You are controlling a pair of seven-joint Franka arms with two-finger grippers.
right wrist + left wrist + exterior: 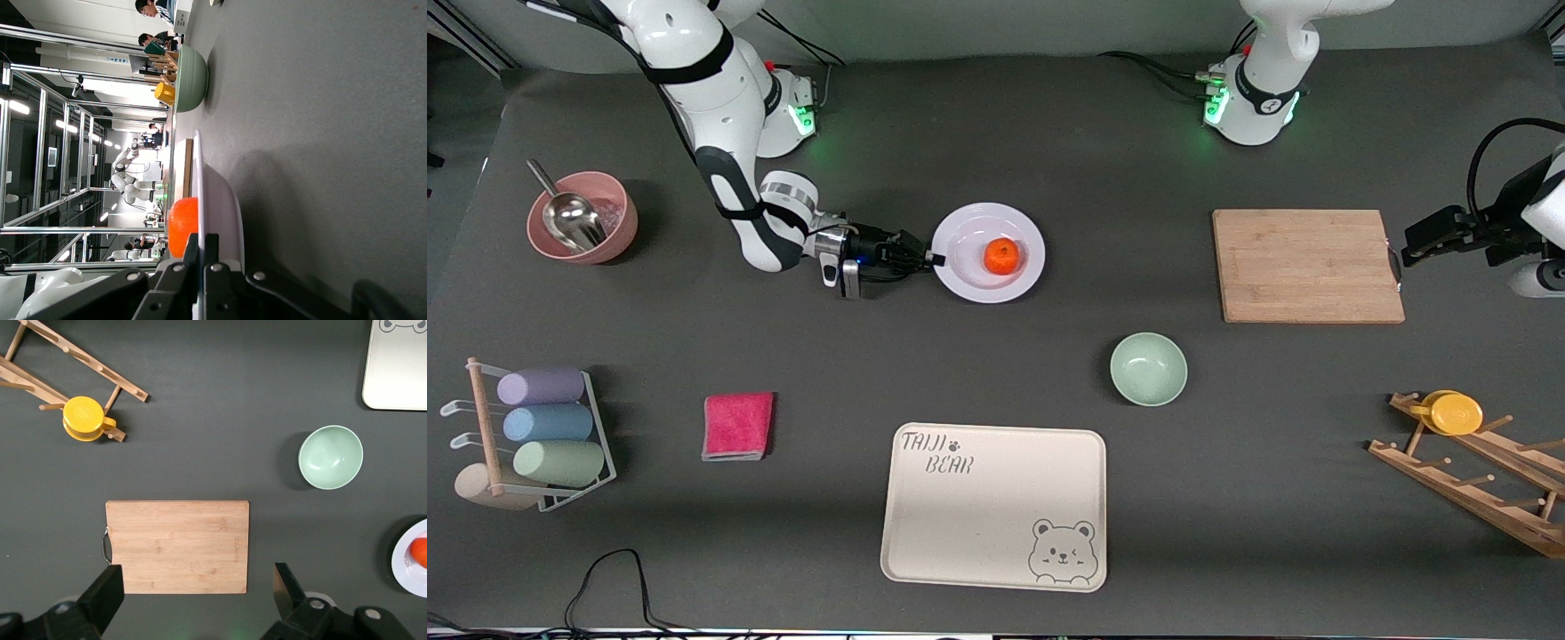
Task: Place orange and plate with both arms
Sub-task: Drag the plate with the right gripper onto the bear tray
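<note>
The dark table [996,356] spreads under both my arms. The biggest pieces near my work are the cream tray [993,507] printed with a bear, close to the front camera, and the wooden cutting board [1307,265] toward my left arm's end.

The plate [989,252] sits flat on the table, farther from the front camera than the tray and the green bowl [1148,368]. The orange [1001,256] rests in the plate's sunken centre.

My right gripper [932,258] is down at the plate's rim, on the edge toward my right arm's end. My fingers [200,257] are clamped shut on that rim, one above it and one below. I judge this to be the grasp step: the plate is pinched but not yet lifted.

My left gripper [1405,253] waits over the end of the cutting board, its fingers [107,593] spread wide and holding nothing.

The next move calls for a level lift. A rim pinch gives little leverage, and any tilt could send the orange rolling off. I would raise it slowly, and keep it flat.
</note>
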